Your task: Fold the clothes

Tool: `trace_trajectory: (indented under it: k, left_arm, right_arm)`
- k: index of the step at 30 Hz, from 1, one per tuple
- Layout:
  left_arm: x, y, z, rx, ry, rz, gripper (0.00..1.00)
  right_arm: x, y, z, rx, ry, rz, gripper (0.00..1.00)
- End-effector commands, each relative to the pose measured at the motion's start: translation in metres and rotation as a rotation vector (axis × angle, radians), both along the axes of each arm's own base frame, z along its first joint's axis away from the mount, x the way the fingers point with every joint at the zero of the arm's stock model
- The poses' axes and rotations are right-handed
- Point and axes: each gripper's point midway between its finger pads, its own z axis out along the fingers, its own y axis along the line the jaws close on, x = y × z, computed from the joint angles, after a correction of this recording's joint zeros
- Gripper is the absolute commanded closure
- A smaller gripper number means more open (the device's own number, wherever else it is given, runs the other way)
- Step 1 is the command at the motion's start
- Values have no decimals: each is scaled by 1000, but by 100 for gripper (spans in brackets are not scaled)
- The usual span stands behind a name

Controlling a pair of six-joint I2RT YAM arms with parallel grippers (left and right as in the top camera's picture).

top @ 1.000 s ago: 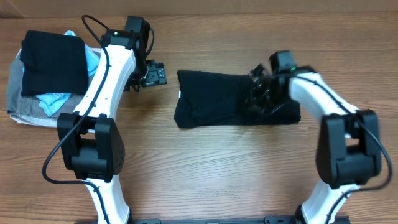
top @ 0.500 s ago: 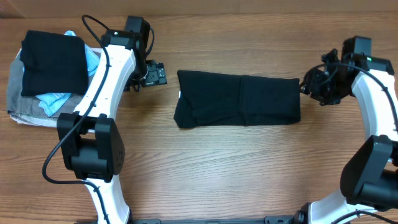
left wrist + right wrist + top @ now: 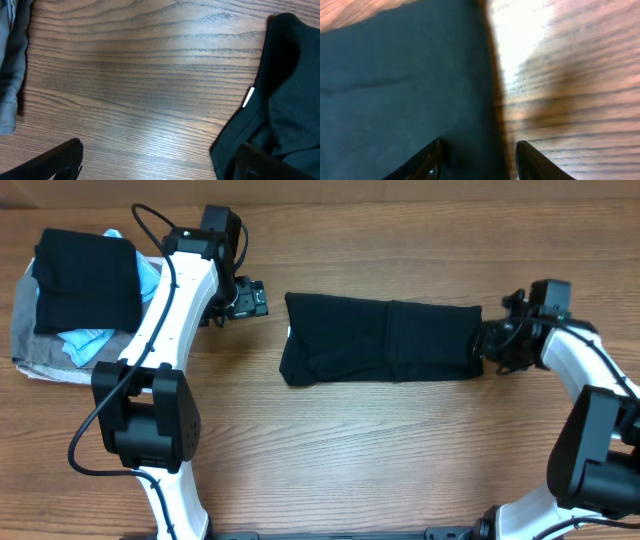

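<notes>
Right tool [image 3: 479, 146] is released and grasps nothing. One finger is over the end edge of the folded black T-shirt [image 3: 380, 340], the other over bare counter [image 3: 350, 450]. Left tool [image 3: 157, 157] is spread wide and empty, with the shirt's white label [image 3: 248, 96] ahead to its right.

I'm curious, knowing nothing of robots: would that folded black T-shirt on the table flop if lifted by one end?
Probably floppy: the folded black fabric T-shirt lies limp and creased, edges uneven. Likely light, being thin layers. Pushed, it may bunch on the wooden table.
</notes>
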Motion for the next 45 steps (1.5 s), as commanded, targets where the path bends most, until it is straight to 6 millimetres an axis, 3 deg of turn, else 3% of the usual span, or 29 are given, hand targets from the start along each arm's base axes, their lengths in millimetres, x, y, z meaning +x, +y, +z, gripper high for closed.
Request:
trace_trajectory:
  k: [1,9,19,22,26,35,40,45]
  left_arm:
    - [-1,1,0,5,-1,10,0]
    - [-1,1,0,5,-1,10,0]
    - [-1,1,0,5,-1,10,0]
    - [-1,1,0,5,-1,10,0]
    - [-1,1,0,5,-1,10,0]
    - [-1,1,0,5,-1,10,0]
    - [-1,1,0,5,-1,10,0]
    - [-1,1,0,5,-1,10,0]
  right_arm:
    - [-7,6,-13,14,1,11,50]
    - [-8,10,-20,35,-23,20,50]
    - [-2,4,-15,29,-45,4,96]
    - [2,-8,-6,31,-43,-26,96]
    - [6,-30,14,32,-35,-77,96]
    - [19,-75,82,26,-48,-172,96]
    - [24,-78,123,24,-56,-173,96]
    - [28,-60,156,24,-65,-130,96]
